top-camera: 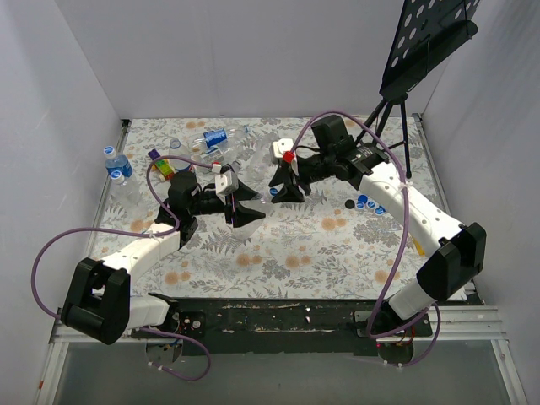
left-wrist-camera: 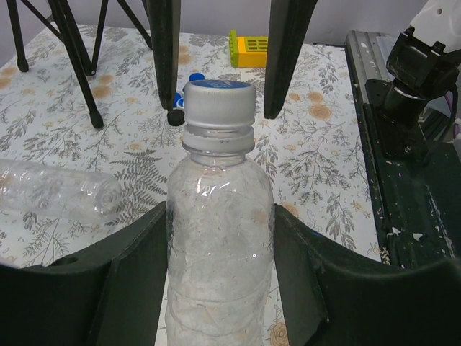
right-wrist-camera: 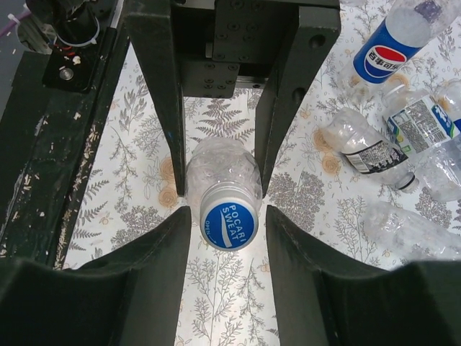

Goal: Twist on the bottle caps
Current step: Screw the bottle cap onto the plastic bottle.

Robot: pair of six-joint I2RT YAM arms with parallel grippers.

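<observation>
- The left gripper (left-wrist-camera: 220, 245) is clamped on the body of the bottle (left-wrist-camera: 218, 187) and holds it upright, probably so it cannot spin when the top is turned.
- The blue cap (left-wrist-camera: 218, 104) sits on this bottle's neck (whether its thread has caught, I cannot tell).
- The right gripper (right-wrist-camera: 228, 216) hangs above the bottle, jaws apart astride the cap with a sliver of gap on each side, placed to pinch and twist.
- A spare bottle (left-wrist-camera: 57, 189) lies on its side just beside the held one.
</observation>
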